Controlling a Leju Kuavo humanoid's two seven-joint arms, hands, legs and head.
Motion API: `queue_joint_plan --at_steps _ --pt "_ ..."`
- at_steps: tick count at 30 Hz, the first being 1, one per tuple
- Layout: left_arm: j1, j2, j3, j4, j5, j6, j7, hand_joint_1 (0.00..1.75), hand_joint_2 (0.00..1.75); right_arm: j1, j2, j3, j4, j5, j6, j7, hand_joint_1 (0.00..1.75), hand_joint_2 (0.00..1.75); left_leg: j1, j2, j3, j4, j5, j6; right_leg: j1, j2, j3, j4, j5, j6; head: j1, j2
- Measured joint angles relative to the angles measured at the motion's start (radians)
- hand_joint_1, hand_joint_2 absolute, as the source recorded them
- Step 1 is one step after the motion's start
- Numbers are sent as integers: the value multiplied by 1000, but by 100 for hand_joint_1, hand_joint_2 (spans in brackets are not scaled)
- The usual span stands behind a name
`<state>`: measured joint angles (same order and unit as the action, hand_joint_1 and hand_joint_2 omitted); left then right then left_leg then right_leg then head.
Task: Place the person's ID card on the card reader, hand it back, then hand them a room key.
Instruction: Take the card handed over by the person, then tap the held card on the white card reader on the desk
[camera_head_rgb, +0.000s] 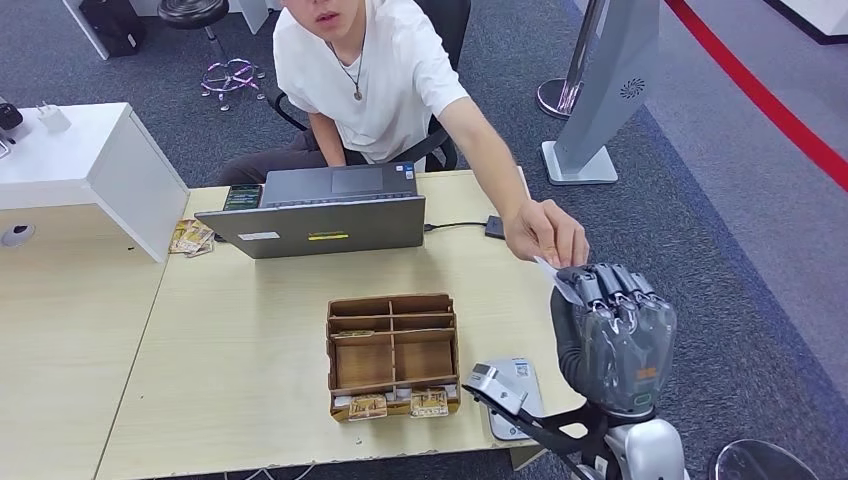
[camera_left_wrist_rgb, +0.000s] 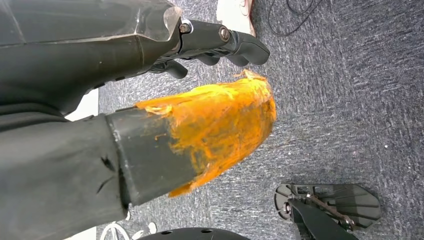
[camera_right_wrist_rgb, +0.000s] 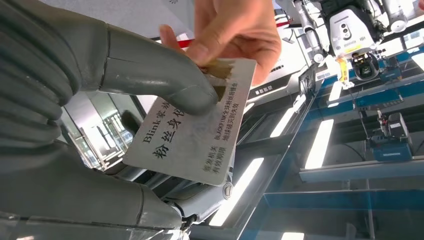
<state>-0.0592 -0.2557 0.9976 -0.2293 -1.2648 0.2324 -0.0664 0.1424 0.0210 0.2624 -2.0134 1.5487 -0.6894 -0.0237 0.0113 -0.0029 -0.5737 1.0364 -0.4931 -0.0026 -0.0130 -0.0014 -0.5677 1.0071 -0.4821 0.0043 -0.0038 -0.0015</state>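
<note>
The robot's right hand is raised just off the bench's right edge, and its thumb presses the ID card against its fingers while the person's hand pinches the card's far end, so both hold it at once. Whether this is the card coming in or going back cannot be told from the pictures; either way the step is a handover, and it goes well if the robot's grip stays firm and level until only one side carries the card, with no tug or twist against the person's fingers. The card reader lies on the bench well below this hand, beside the wooden card tray, so only a long move down and in over the bench would reach it. The left hand hangs low over the grey carpet, its fingers open and holding nothing.
</note>
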Motion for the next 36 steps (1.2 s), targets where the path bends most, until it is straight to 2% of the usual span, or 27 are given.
queue_joint_plan --at_steps 15,21,30,36 --pt "0 0 0 0 5 1 0 0 0 48 -2 16 -16 -73 0 -44 175 175 0 0 0 0 0 0 0 0 0 0 0 0 0 0" --pt "0 0 1 0 8 3 -3 0 0 101 -2 18 17 -284 0 -122 175 175 0 0 0 0 0 0 0 0 0 0 0 0 0 0" --pt "0 0 9 0 11 7 -9 0 0 132 -23 49 104 -488 29 -82 175 175 0 0 0 0 0 0 0 0 0 0 0 0 0 0" --pt "0 0 16 0 12 9 -10 0 0 147 -29 51 172 -647 89 -99 175 175 0 0 0 0 0 0 0 0 0 0 0 0 0 0"
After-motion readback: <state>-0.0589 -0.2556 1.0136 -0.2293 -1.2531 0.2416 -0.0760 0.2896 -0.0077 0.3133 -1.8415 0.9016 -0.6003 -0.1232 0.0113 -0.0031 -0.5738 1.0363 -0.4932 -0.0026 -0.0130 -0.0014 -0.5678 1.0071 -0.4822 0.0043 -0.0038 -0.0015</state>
